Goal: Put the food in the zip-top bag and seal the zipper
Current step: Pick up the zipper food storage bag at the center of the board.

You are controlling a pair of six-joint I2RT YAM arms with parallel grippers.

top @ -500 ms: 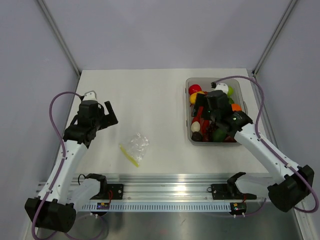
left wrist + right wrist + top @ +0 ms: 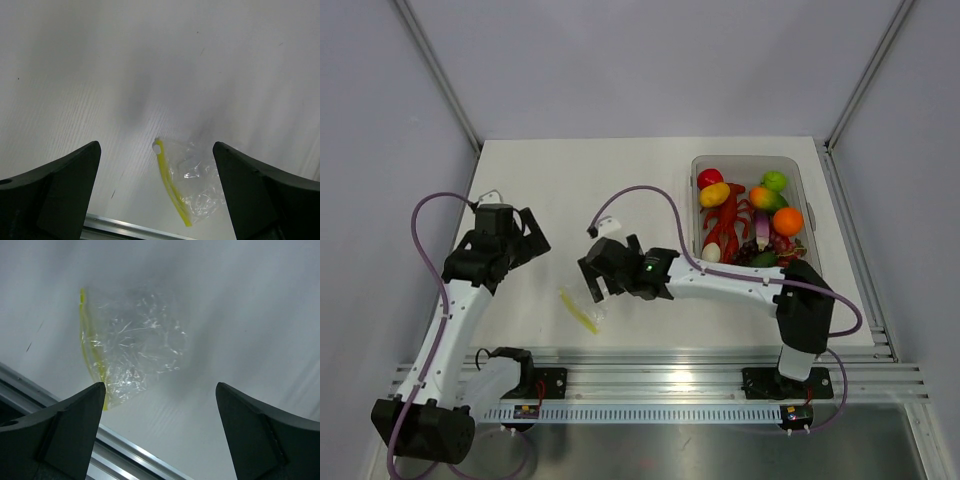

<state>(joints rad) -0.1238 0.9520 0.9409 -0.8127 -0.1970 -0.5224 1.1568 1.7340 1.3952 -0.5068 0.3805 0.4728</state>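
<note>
White desk (image 2: 620, 180) | empty bag (image 2: 135, 347) lies flat near front edge | right pincer (image 2: 159, 390) wide above it, left pincer (image 2: 156, 145) wide nearby | food (image 2: 750, 215) in bin (image 2: 807, 180), none bagged; filling and sealing left

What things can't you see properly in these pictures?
- Top view: the clear part of the zip-top bag is hard to see under the right pincer; only its yellow zipper shows clearly.
- Both wrist views: the zipper is too blurred to tell whether it is open or sealed.
- Top view: the food low in the bin is buried under other pieces, and the right arm covers the bin's near corner.
</note>
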